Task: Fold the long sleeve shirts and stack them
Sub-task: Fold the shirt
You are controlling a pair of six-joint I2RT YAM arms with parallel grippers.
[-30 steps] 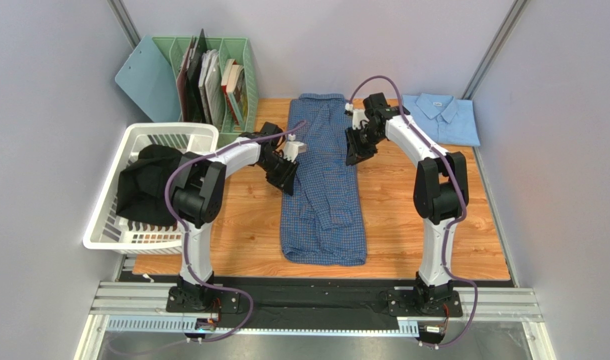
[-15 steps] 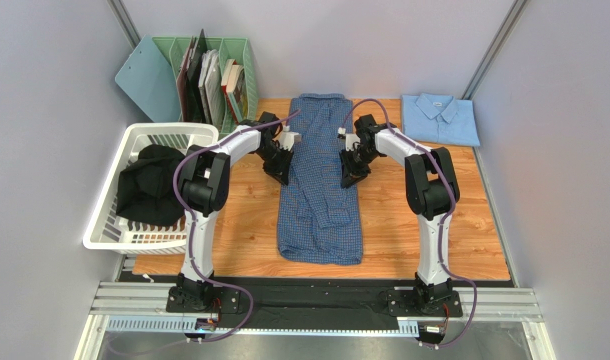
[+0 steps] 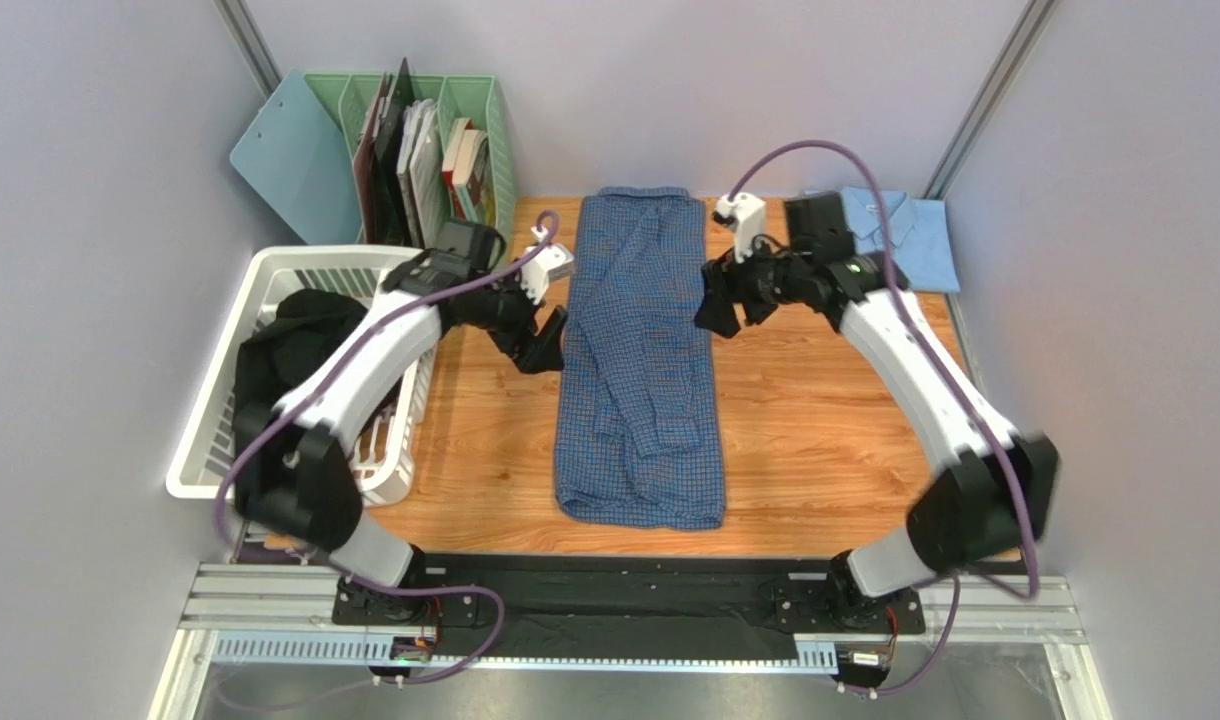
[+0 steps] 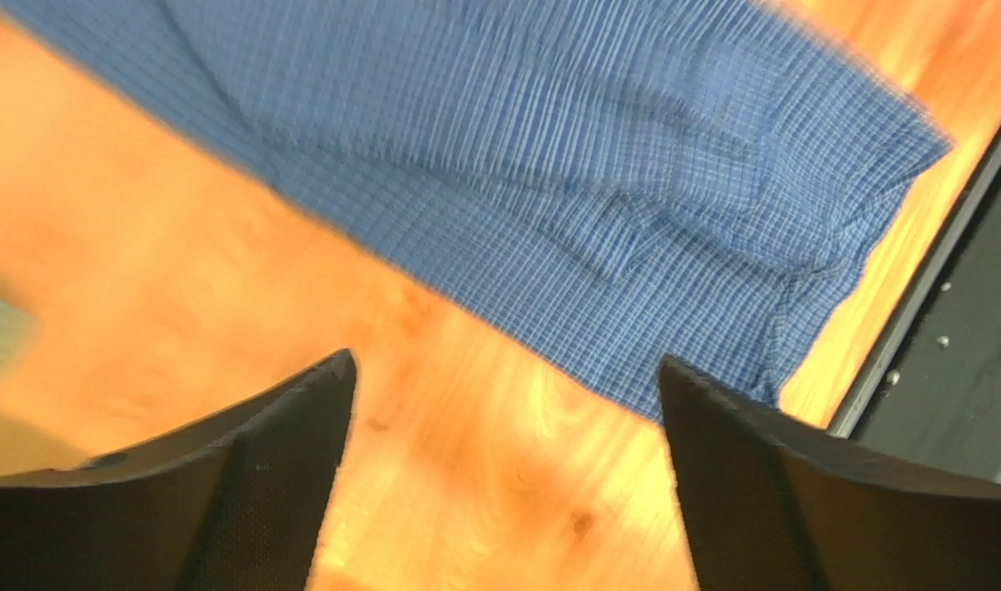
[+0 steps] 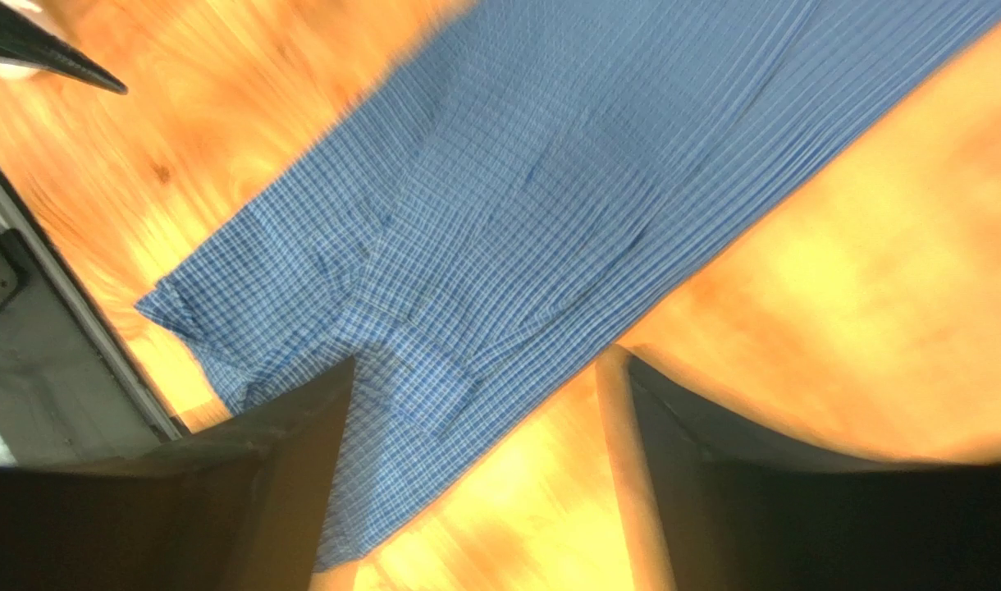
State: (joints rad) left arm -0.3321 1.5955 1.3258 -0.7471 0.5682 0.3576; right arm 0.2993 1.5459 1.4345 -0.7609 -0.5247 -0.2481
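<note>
Checked shirt: the checked shirt [image 3: 639, 360] lay flat down the middle of the table [image 3: 827, 435], collar end away from the arm bases. Its sides and sleeves were turned in, so it made one long narrow strip with a cuff lying on top.
Pale shirt: the pale shirt [image 3: 917, 240] sat beyond the checked shirt's far right corner, well apart from it. It looked already folded into a small rectangle and was partly hidden by the right arm.
Left claw: the left claw [image 3: 546, 345] hung just off the checked shirt's left edge, beside its upper half. It was wide and held nothing.
Right claw: the right claw [image 3: 715, 312] hung just off the checked shirt's right edge, opposite the left one. It was wide too, with only cloth and wood showing below.
Step, judged: the lengthwise folds seemed finished, with the crosswise fold not yet made.
Handling: the shirt was probably thin woven cloth, light and limp. It would sag between grips, and the loose layers could slide apart.
Where to hold: pinch the two corners of one short end, catching every layer.
Risk: a shallow pinch might lift only the top layer and undo the tucked sleeves.
Left of the checked shirt: a white basket [image 3: 218, 435] held a dark garment [image 3: 293, 368].
</note>
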